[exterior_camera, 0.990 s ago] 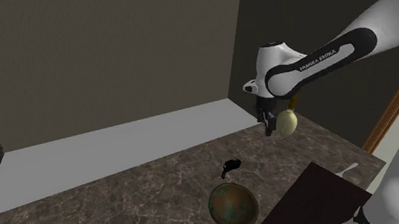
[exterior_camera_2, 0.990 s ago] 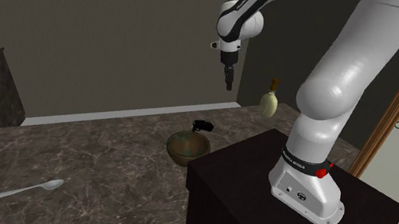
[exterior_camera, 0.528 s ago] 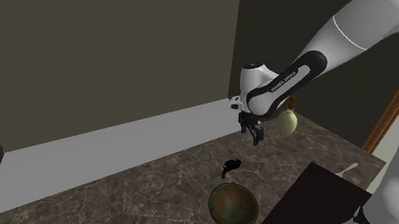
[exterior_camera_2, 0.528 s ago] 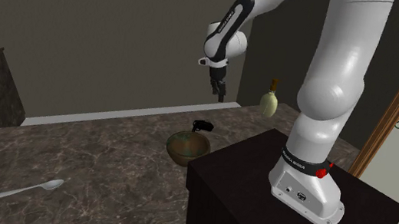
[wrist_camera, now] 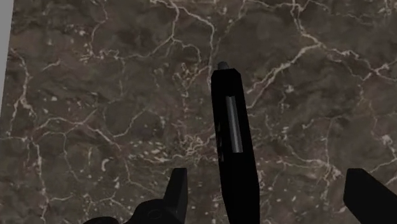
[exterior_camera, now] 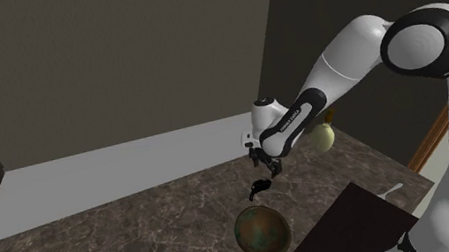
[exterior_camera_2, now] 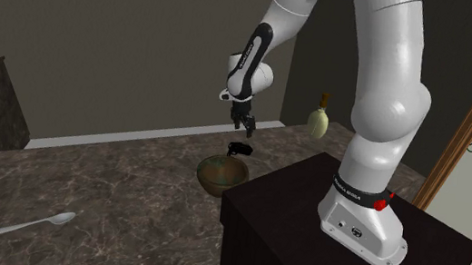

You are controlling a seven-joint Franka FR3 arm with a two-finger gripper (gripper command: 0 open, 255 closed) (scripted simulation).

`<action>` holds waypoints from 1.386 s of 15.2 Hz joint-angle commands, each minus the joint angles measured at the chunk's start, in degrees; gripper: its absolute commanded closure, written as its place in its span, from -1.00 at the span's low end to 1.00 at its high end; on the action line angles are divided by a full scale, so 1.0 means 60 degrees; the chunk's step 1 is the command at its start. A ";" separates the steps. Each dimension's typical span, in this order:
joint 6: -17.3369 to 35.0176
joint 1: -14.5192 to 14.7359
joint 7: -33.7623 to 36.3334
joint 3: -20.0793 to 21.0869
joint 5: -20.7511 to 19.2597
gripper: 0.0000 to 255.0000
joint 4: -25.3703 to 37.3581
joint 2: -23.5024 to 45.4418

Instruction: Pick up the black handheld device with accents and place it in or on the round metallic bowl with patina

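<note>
Device [wrist_camera: 234, 146], black with a grey strip along its length, lies flat on your dark marbled worktop [exterior_camera: 122, 241], just beside the bowl [exterior_camera: 261, 231], on the side away from the stand [exterior_camera_2: 304, 244]. Your jaws are spread and hang close above it, pointing down. In the wrist view the device sits between the fingers [wrist_camera: 177, 191], nearer one, touching neither. The bowl is greenish-brown. A pale gourd [exterior_camera: 323, 139] stands farther back; a spoon [exterior_camera_2: 35, 223] lies well apart.

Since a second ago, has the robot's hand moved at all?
Yes. The hand dropped leftward in the shoulder view, away from the pale gourd, to just above the black device.
</note>
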 commanded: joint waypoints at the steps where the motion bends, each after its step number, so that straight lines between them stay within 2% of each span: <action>1: 0.0282 -0.0020 -0.0414 0.0166 -0.0125 -1.00 0.0313 0.0580; 9: 0.1031 -0.0122 -0.0382 0.0145 -0.0156 -1.00 0.0531 0.1536; 16: 0.1029 -0.0122 -0.0382 0.0145 -0.0156 -1.00 0.0533 0.1537; 17: 0.1029 -0.0122 -0.0381 0.0145 -0.0156 1.00 0.0533 0.1536; 21: 0.1033 -0.0122 -0.0381 0.0145 -0.0156 1.00 0.0533 0.1542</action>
